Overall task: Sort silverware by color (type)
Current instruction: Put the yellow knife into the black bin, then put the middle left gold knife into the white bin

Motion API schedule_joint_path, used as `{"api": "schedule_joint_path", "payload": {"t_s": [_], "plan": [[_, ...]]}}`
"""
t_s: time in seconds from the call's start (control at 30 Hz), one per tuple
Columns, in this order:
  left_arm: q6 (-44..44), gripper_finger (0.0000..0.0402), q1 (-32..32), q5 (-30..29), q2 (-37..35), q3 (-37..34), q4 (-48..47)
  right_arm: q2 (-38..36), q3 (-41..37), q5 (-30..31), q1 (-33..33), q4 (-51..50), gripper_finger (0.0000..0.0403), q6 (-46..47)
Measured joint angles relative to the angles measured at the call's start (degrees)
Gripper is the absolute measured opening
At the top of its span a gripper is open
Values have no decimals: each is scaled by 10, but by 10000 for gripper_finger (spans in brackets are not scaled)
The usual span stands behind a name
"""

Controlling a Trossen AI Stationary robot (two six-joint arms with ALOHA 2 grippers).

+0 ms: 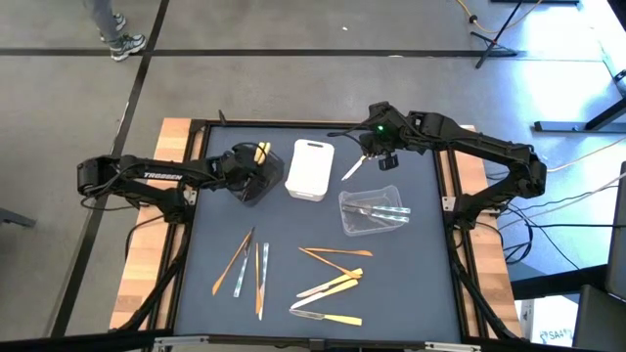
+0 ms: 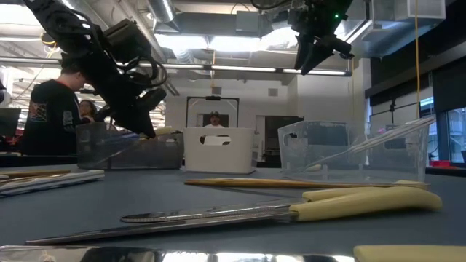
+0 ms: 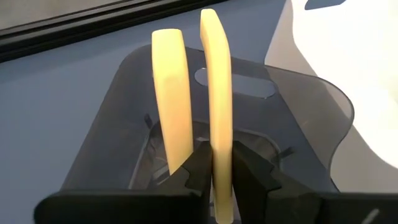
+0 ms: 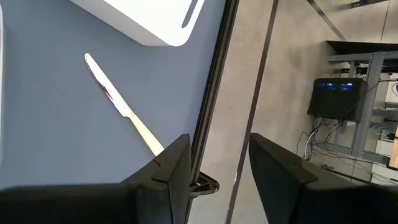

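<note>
Yellow-handled utensil (image 3: 217, 118), light, stiff and slick, sits clamped in the left end effector (image 3: 219, 177) by its handle; right end effector (image 4: 217, 168) hangs apart, empty

Black tray (image 1: 256, 186) left of white tray (image 1: 310, 170), clear tray (image 1: 372, 213) to its right, loose silverware (image 1: 328, 284) in front
</note>
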Motion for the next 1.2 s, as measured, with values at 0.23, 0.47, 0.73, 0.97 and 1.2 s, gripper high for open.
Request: {"api": "schedule_joint_path", "payload": {"t_s": [0.23,0.47,0.73,0.97,1.2], "plan": [[-12,97,0,2,0,0,-1,0,0,0,0,-1,152,0],[-12,122,0,1,0,0,2,-4,0,19,0,-17,152,0],[-13,123,0,1,0,0,37,-40,1,-27,-30,-24,152,2],[-11,123,0,0,-11,0,52,-45,1,-80,-90,-47,152,42],[-6,123,0,0,-62,0,53,-44,1,-149,-121,-58,152,57]]}}
